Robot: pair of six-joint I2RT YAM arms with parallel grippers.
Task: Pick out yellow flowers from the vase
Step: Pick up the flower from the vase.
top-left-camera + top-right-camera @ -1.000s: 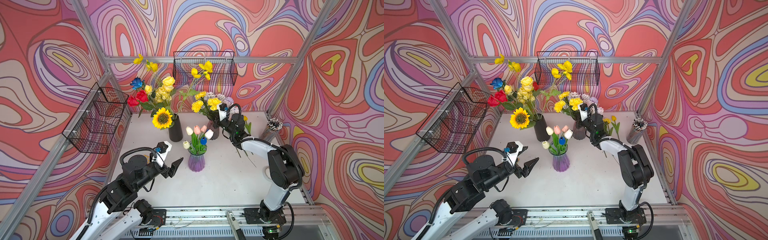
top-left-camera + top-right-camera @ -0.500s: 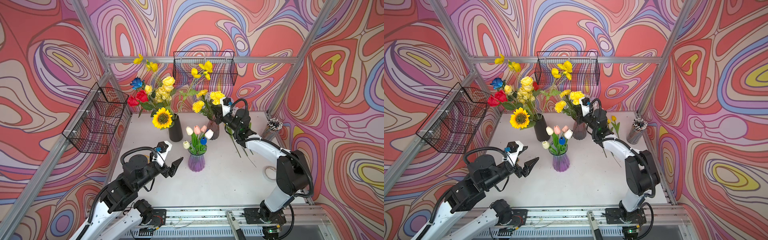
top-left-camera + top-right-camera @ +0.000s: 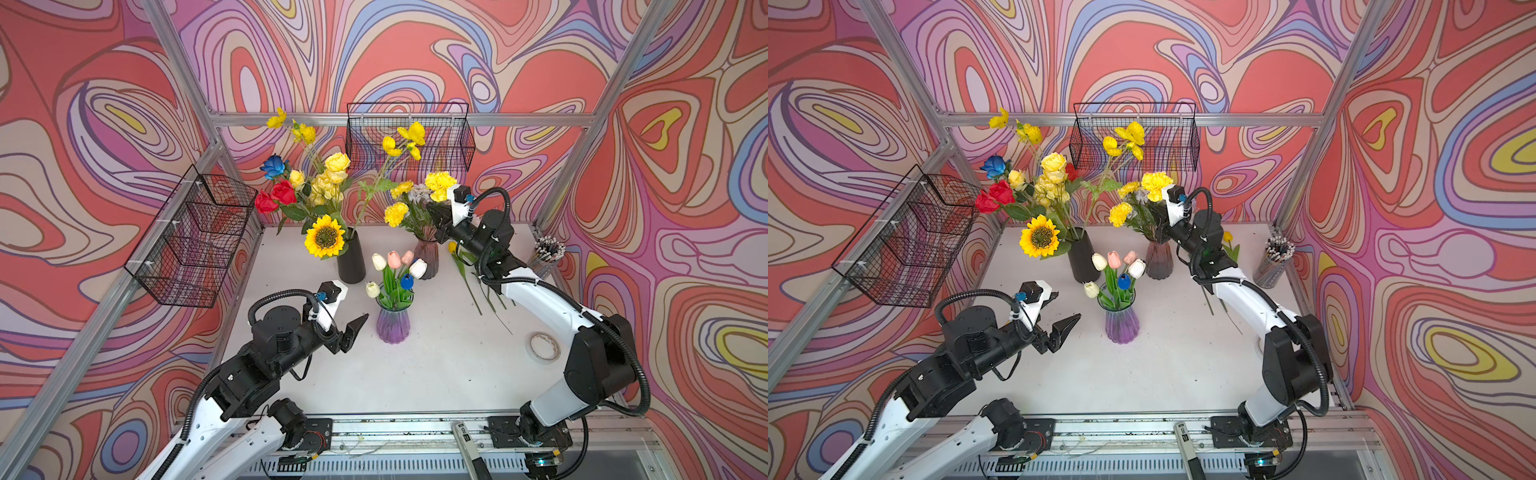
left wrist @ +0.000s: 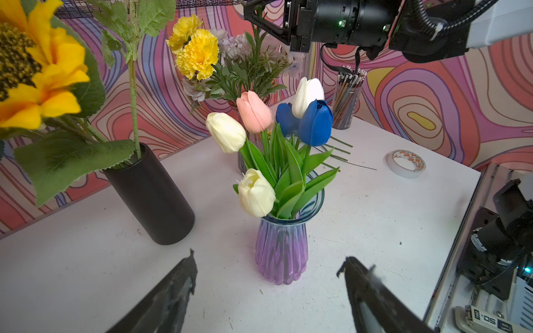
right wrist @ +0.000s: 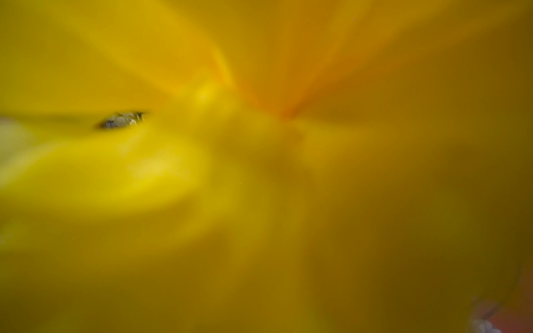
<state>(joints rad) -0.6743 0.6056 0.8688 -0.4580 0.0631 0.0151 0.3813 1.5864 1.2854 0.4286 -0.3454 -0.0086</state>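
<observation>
Yellow blur fills the whole right wrist view: a yellow pom-pom flower (image 3: 440, 185) sits right against that camera. In both top views the right gripper (image 3: 437, 217) is up among the stems above the dark glass vase (image 3: 426, 257) at the back centre. Its jaws are closed on that flower's stem, as far as the leaves let one see. Compared with a second ago, the arm has stretched higher and the bloom has risen with it, so it now tops the bunch. Two more yellow pom-poms (image 3: 396, 214) sit lower in the same vase. A yellow tulip (image 3: 452, 247) lies on the white table (image 3: 415, 374) just right of that vase, beside loose green stems (image 3: 473, 296). The sunflower (image 3: 325, 236), yellow roses (image 3: 332, 178) and tall yellow blossoms (image 3: 409, 141) stand in the black vase (image 3: 351, 262), centre left. The left gripper (image 3: 1062, 311) hangs unchanged, jaws wide apart and empty, just left of the purple vase (image 3: 392, 324) holding white, pink and blue tulips (image 3: 395, 262)
</observation>
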